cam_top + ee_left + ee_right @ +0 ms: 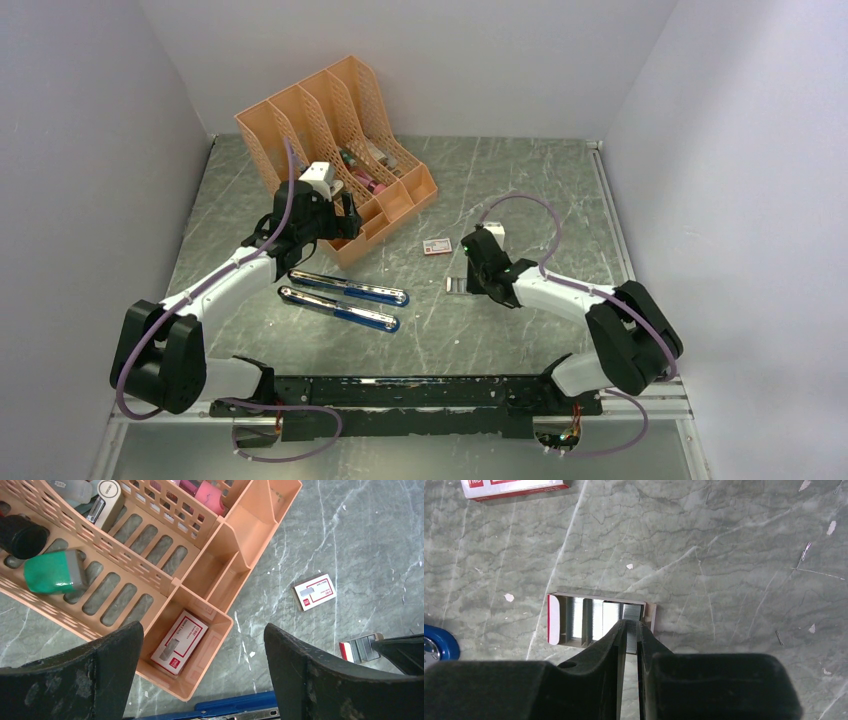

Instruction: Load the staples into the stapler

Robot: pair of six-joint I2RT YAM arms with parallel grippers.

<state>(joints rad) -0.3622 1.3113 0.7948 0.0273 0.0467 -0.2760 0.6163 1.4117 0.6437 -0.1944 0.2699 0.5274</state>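
Observation:
Two blue and silver staplers lie swung open on the table, side by side; the blue edge of one shows in the left wrist view (235, 705). The staples (591, 617) are silvery strips in an open white-and-red tray (456, 285). My right gripper (632, 626) is down at the tray's right end, shut on one staple strip (632, 612) that still lies in the tray. My left gripper (204, 637) is open and empty, above the front corner of the orange organizer (330, 140).
A closed white-and-red staple box (436, 246) lies on the table behind the tray. Another such box (180, 641) lies in the organizer's front compartment. Other compartments hold a green item (52, 572) and other desk things. Walls close in left, right and back.

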